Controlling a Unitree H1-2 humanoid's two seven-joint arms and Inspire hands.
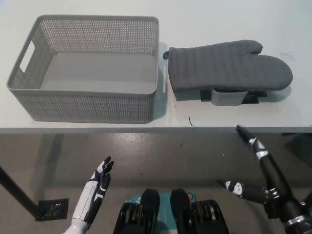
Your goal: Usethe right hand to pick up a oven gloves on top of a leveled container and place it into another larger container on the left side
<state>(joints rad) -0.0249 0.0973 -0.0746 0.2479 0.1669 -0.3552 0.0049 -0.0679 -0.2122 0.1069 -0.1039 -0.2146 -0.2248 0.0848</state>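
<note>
Your right hand hangs open and empty; reach toward 12 o'clock, grasp the oven glove mid-body, lift clear of its small container.

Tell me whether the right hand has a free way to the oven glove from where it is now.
Probably yes. The right hand is open below the table edge, and the oven glove lies uncovered on its small container, with nothing between them. The left hand rests low, well aside.

no readable text, labels or numbers (anywhere in view)
</note>
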